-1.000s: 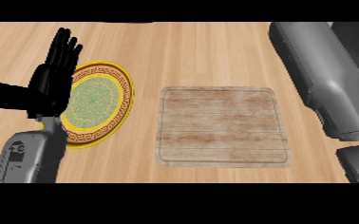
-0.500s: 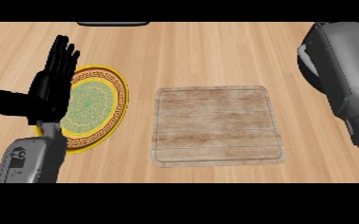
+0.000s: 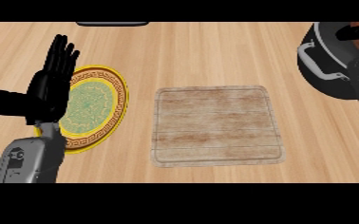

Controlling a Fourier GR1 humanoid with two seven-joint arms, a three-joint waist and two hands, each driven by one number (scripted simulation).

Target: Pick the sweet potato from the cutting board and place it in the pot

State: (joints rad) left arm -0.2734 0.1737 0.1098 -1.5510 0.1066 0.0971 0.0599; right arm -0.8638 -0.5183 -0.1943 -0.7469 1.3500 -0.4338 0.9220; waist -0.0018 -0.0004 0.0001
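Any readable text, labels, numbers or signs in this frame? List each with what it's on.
No readable text in the head view.
Plate: key-pattern rim, decoration only, no letters.
Cutting board: wood grain only.
Pot: no markings visible.
Left forearm: small dark marks, too small to read.

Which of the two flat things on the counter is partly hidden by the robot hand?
The round yellow plate with a green centre: the open left robot hand covers its left edge. The rectangular wooden cutting board lies uncovered beside it.
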